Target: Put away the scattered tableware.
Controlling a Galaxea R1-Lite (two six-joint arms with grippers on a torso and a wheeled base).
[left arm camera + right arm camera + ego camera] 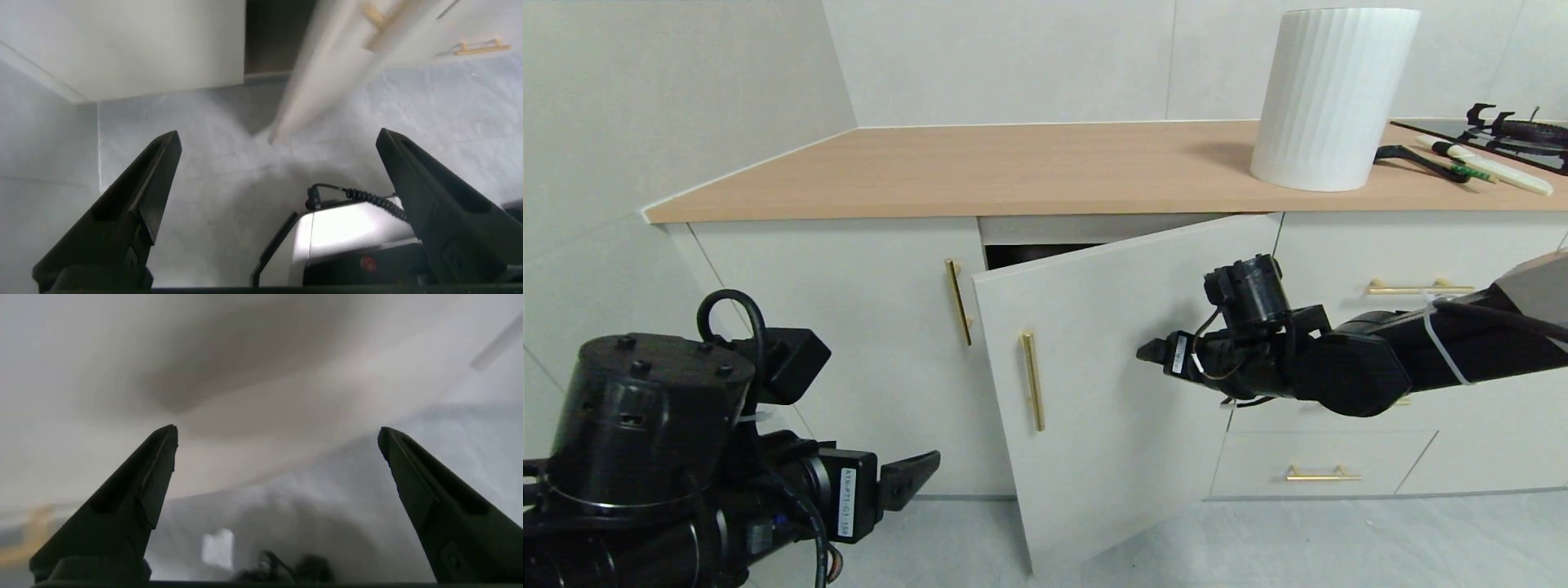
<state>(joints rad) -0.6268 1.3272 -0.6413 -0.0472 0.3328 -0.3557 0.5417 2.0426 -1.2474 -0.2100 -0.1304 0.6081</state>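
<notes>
The right gripper [1147,351], fingers spread wide and holding nothing, sits just in front of the cupboard door [1111,408], on the hinge side of its brass handle [1032,380]. The door stands partly open. To swing it wider, I judge the fingers should hook the handle or free edge and follow the hinge arc, not press the face. The left gripper [923,474], equally wide and empty, hangs low on the door's handle side. The scattered utensils [1462,163] lie on the counter [1013,171] above the door, past its hinge side, beside a white canister [1327,98]. The head view gives those, while the left wrist view adds the door's bottom corner over the floor [204,196].
</notes>
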